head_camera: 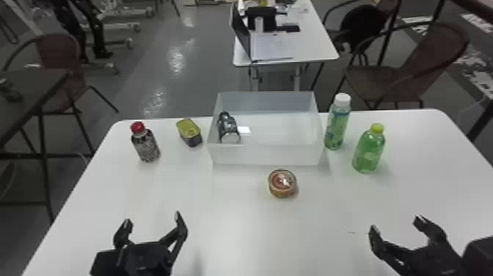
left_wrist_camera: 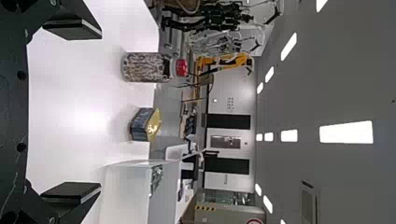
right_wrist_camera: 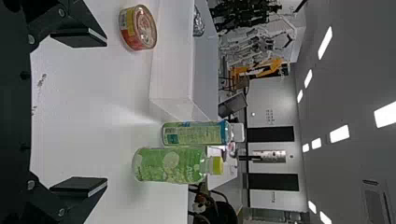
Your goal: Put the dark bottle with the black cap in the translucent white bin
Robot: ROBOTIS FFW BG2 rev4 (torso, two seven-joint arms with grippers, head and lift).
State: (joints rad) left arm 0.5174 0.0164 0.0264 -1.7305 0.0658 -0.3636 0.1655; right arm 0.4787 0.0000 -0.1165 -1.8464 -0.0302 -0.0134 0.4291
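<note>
Nearest, the left gripper and right gripper show over the counter, both with fingers apart; beyond, a round tin, then the translucent white bin, the dark bottle inside at its left

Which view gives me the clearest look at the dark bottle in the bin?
The head view: it looks down into the bin, so the dark bottle shows nearly whole at the left end. The left and right wrist views each show part of it, the rest hidden by the bin's walls.
</note>
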